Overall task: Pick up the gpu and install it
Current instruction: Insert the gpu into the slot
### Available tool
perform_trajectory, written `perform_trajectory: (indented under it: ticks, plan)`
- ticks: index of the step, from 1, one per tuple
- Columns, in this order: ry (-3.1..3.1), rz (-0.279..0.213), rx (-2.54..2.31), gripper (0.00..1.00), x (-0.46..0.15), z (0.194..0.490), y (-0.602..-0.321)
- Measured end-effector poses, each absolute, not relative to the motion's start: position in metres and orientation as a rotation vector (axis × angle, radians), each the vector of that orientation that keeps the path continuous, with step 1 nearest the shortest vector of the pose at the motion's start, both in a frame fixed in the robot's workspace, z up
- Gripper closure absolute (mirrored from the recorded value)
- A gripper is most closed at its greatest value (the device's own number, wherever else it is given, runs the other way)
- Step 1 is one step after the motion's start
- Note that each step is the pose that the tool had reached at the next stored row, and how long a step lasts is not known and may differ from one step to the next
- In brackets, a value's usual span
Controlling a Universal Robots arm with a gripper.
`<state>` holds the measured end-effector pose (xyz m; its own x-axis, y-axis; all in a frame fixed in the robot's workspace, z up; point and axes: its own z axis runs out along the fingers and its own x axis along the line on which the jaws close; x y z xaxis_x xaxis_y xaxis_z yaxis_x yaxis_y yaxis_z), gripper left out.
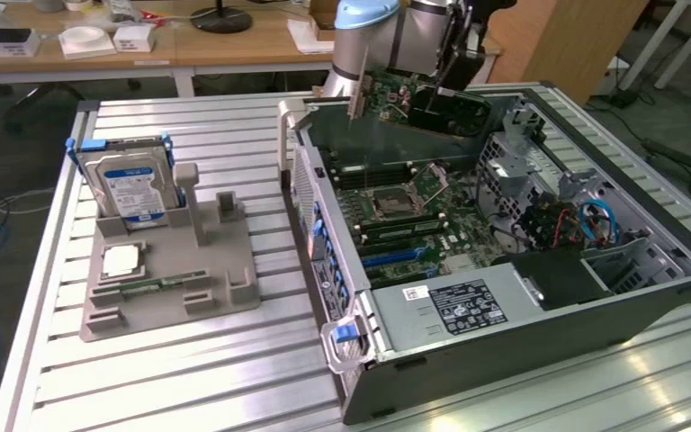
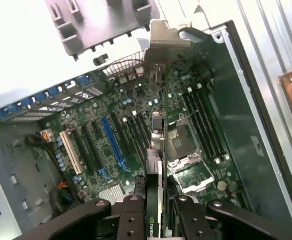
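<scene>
Clamped on the gpu (image 1: 439, 110) (image 2: 154, 165), the hand (image 1: 444, 88) (image 2: 158, 212) has a finger (image 2: 133, 212) pressed to each flat face of the card and grasps it by its upper edge. The gpu stands on edge above the far part of the open computer case (image 1: 538, 351) (image 2: 235, 115), clear of the motherboard (image 1: 406, 216) (image 2: 111, 115) and not seated in any slot. Its long axis runs across the case. The metal bracket (image 1: 356, 97) (image 2: 161, 37) leads toward the case's rear wall on the exterior view's left, and the black end reaches toward the drive cage (image 1: 514, 166) on the exterior view's right. In the exterior view the card sits slightly tilted, bracket end a little higher. Seen from the wrist it lies roughly along the same way as the blue slot (image 2: 112, 141) (image 1: 394, 256), off to the side of it toward the processor socket (image 2: 183, 165) (image 1: 391, 202). The arm (image 1: 381, 36) comes down from behind the case's far edge, with the hand pointing down into the opening. Nothing covers the top of the case, so there is free room above the motherboard, bounded by the rear wall, the drive cage and the blue cables (image 1: 592, 220). Well apart from the case, toward the exterior view's left on the counter (image 1: 201, 360), a grey tray (image 1: 172, 279) holds an upright hard drive (image 1: 130, 184).
</scene>
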<state>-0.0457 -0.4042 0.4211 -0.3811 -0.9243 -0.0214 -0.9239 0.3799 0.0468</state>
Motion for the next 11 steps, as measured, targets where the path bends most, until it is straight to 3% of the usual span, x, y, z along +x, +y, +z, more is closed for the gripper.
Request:
perform_trajectory:
  ticks: [11]
  plan:
    - [-2.419,-0.078,1.983,0.74,-0.0457,0.4176,-0.4042]
